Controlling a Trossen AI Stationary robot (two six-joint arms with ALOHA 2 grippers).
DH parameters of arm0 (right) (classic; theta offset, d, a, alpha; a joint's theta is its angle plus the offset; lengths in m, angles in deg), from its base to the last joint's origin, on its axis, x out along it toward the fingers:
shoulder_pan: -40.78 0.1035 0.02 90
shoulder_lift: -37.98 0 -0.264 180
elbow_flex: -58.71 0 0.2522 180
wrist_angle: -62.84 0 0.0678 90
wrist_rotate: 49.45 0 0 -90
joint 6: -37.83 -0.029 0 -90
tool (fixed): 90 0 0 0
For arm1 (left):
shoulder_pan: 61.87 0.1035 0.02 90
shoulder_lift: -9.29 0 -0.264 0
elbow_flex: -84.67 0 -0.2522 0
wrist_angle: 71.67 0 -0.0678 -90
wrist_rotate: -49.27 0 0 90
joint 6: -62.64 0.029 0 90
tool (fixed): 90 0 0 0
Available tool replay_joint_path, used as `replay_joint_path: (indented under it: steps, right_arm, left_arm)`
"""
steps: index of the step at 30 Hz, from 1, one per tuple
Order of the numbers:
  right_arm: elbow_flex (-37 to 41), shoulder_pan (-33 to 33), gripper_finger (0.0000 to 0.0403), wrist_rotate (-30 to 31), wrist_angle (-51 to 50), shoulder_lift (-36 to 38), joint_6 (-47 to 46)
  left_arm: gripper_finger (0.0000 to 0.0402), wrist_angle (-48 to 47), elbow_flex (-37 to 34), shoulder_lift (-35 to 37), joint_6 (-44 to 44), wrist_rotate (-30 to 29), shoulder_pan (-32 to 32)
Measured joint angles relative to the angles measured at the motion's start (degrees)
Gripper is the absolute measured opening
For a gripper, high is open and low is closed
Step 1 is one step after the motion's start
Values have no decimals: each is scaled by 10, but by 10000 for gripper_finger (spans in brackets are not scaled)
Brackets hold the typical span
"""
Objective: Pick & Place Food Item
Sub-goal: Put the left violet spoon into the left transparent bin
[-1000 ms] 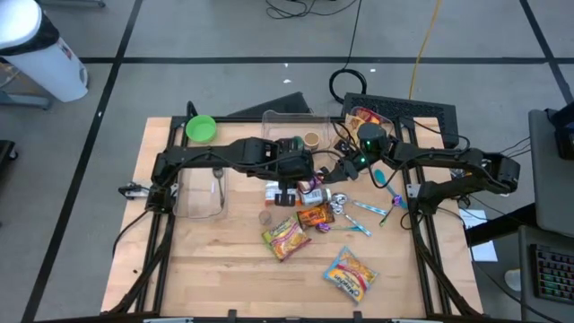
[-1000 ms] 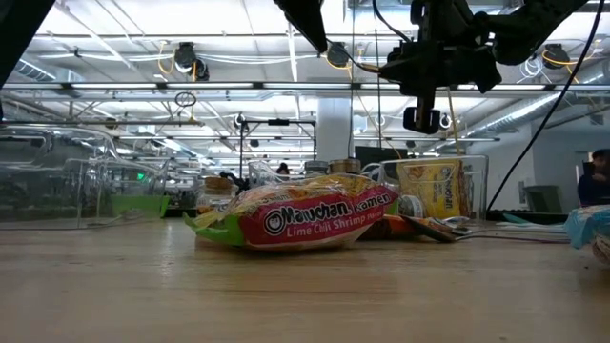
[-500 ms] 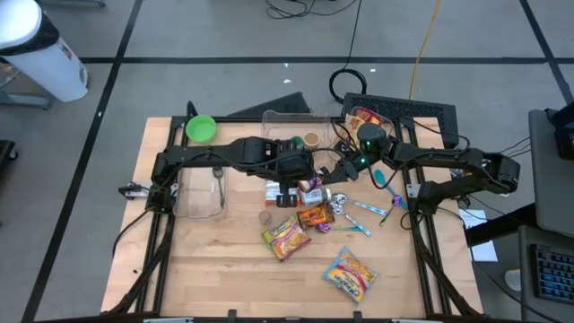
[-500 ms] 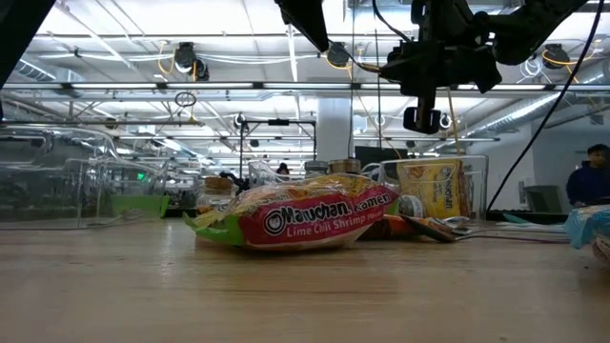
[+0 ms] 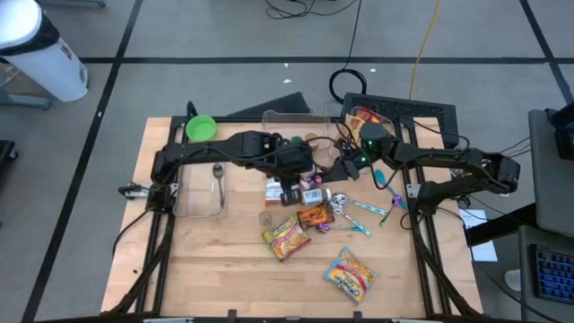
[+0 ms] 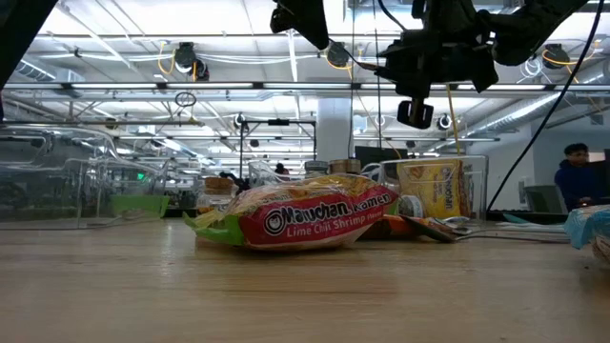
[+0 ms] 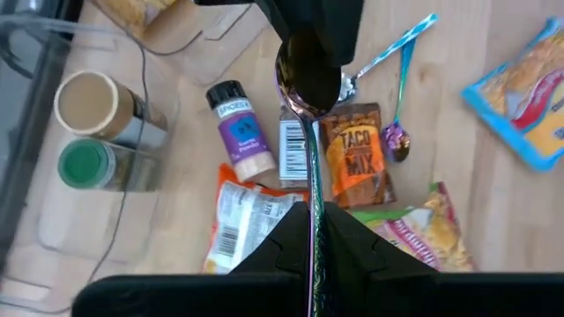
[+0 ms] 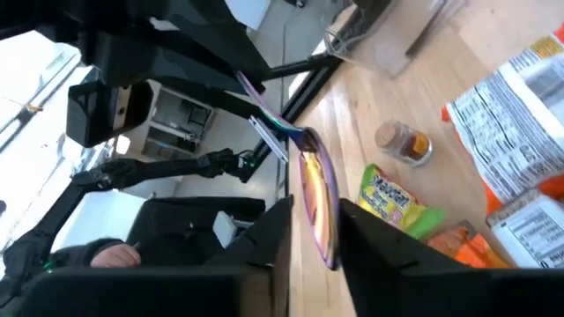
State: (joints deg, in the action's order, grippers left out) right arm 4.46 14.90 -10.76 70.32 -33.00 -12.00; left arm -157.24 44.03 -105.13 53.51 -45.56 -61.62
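While above clutter, spoon [image 7: 307, 106] btwn taco mix [image 7: 355, 152], spice jar [image 7: 239, 130].

Bright overhead lighting; wrist views blurred.

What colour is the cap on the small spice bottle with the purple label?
Black. The small purple-labelled spice bottle shows it best in the left wrist view.
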Motion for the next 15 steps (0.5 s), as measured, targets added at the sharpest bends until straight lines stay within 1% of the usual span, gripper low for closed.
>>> replay_joint_path:
  steps: [4, 8, 11, 15]
  right_arm:
    - [0, -17, 134, -14, 22, 0, -6]
    - [-1, -57, 170, -18, 64, 4, -42]
    - [-1, -95, 186, -34, 134, 7, -90]
    - [-1, -137, 196, -45, 227, 13, -165]
  left_arm:
    - [20, -2, 0, 9, -38, 5, 3]
    - [20, -18, -1, 30, -79, 6, 4]
    - [20, -33, 0, 54, -115, -13, 5]
    - [20, -61, 0, 90, -182, -44, 5]
